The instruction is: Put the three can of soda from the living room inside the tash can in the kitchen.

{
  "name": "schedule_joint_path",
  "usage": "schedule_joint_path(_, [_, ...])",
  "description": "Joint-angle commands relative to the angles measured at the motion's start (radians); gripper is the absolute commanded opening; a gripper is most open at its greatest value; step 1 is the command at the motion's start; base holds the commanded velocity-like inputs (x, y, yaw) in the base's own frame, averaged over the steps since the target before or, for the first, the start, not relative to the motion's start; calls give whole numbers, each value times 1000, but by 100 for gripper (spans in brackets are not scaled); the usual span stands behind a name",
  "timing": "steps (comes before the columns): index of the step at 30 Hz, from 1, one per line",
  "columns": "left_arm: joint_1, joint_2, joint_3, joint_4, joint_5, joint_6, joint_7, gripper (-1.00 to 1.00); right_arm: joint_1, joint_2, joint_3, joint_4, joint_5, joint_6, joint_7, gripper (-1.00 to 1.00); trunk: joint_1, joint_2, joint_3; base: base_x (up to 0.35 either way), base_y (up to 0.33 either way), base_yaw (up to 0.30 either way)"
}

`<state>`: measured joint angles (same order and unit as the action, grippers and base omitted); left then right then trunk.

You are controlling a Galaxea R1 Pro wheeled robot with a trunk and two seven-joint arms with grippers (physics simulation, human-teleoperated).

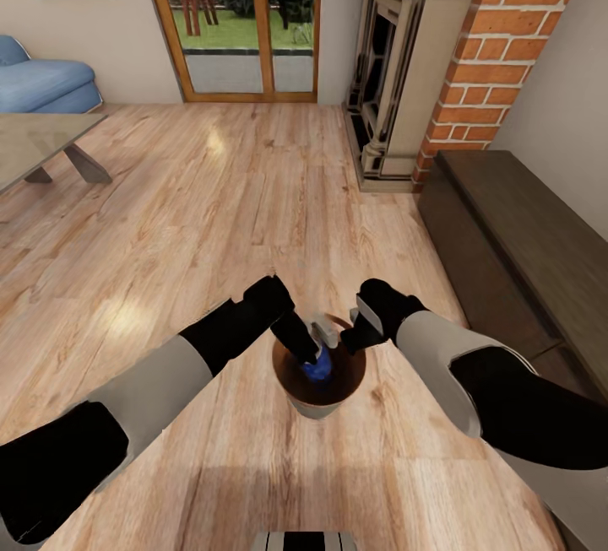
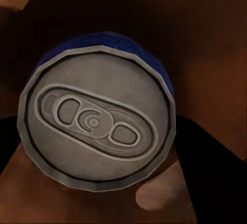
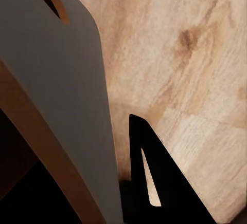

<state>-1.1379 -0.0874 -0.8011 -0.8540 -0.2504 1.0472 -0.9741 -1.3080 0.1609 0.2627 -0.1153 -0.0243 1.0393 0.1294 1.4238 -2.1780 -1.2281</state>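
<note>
Two arms reach down over the trash can (image 1: 319, 399), a small round bucket, pale grey outside and coppery brown inside, standing on the light wood floor (image 1: 194, 222) close in front of the robot. The left claw (image 1: 311, 359) dips into the bucket's mouth, and a blue can (image 1: 317, 370) with a grey metal top shows at its tip, inside the rim. In the left wrist view that can (image 2: 98, 113) sits close to the camera, its pull-tab top facing the lens and a blue side wall curving behind it, with the brown inner wall of the bucket around it. The claw's two dark fingers show there, one on each side of the can, but whether they grip the can I cannot tell; it may be held or simply lying in the bucket.

The right claw (image 1: 350, 338) is at the far right edge of the bucket's rim. In the right wrist view the grey outer wall (image 3: 56, 80) runs just beside one dark finger (image 3: 154, 183), with bare floor beyond; its other finger shows at lower left, inside the bucket, so the claw is open astride the wall.

Farther off, a glass coffee table (image 1: 42, 142) stands at the left, a blue sofa (image 1: 42, 83) behind it, wood-framed glass doors (image 1: 245, 24) at the far wall, and a brick fireplace (image 1: 439, 62) at the right with a dark wooden bench (image 1: 515, 239) beside it.
</note>
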Motion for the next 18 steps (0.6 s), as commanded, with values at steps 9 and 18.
schedule_joint_path(9, [61, -10, -1, 37, 5, 0, 46, -100, 0, 14, -10, -45, -29, 8, 1, -100, 0, 0, 0, 0, 0, 0])
schedule_joint_path(18, [77, -17, -1, 63, 5, 0, 142, -100, -2, 14, -10, -49, -66, 8, 0, -100, 0, 0, 0, 0, 0, 0])
